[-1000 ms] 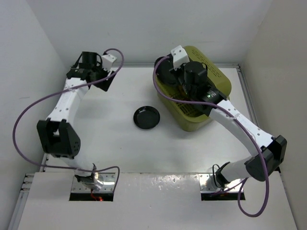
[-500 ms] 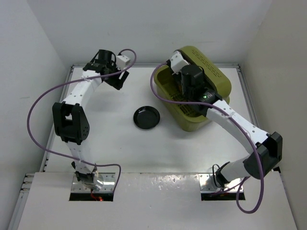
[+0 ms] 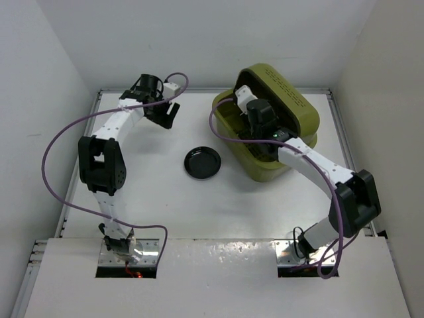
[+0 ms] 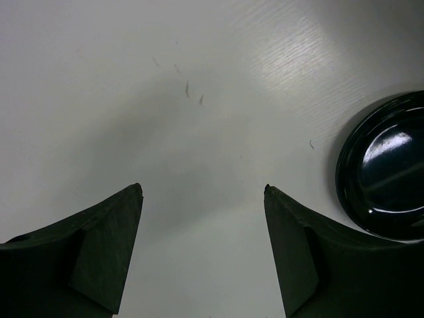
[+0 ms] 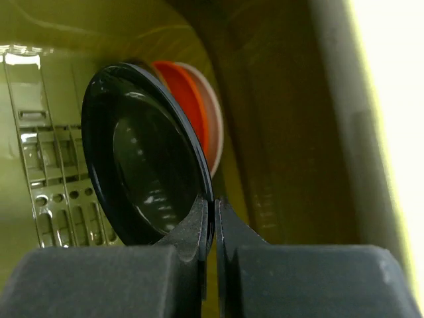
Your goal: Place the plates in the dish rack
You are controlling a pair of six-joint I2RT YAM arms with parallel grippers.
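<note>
Plates stand on edge inside the dish rack [image 3: 265, 171], the olive-green tub at the far right of the table [image 3: 146, 195], with its holed lid [image 3: 285, 86] thrown back behind it. The right gripper [image 5: 212, 207] reaches down into the tub, and its two fingers are pinched tight on the rim of the held black plate [image 5: 142, 172], which stands upright with its glossy hollow turned toward the wrist camera. Close behind that plate shows the edge of an orange plate [image 5: 194, 99], and behind that the thin rim of a paler plate [image 5: 217, 136]; whether these touch one another cannot be told. The slatted grid [image 5: 46, 179] of the rack shows to the left of the held plate. The loose black plate [image 3: 203, 162] lies flat, hollow up, on the bare table just left of the rack, apart from it. The left gripper [image 4: 203, 192] hangs over the far left part of the table, well apart from the rack. Its fingers [image 4: 99, 245] stand partly apart with nothing between them but white tabletop, and in its wrist view the loose black plate sits off to the right, beyond the right-hand finger.
</note>
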